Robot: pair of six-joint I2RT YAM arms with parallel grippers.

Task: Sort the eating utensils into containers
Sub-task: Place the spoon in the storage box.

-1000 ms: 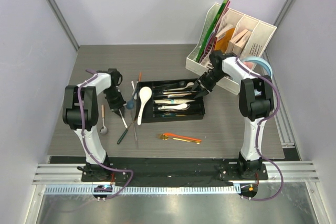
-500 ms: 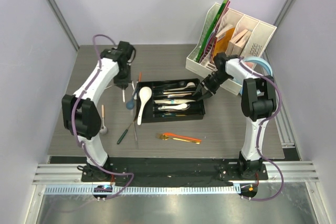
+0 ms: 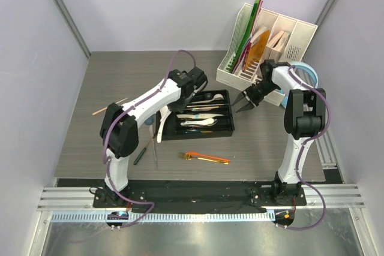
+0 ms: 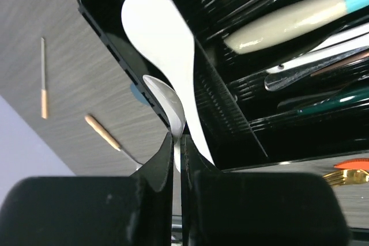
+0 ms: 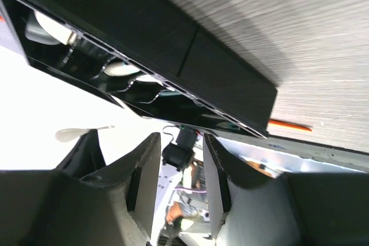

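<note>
While the shallow black plastic cutlery tray (image 3: 198,136) sits mid-frame from above, a white ceramic soup spoon (image 4: 164,50) straddles its wall. Beside it the left gripper (image 4: 177,142) pinches tight on a steel spoon (image 4: 168,103) by its neck: stiff, light, likely slick. To the tray's right the right gripper (image 3: 243,104) hangs part-open, empty.

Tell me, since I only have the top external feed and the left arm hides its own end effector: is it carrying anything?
Observer: Yes. The left wrist view shows the left end effector shut on a steel spoon.
Operator: Where is its bowl?
Observer: Right beside the white ceramic soup spoon lying in the black cutlery tray.
Operator: And the right arm?
Observer: The right wrist view shows the right end effector open and empty.
</note>
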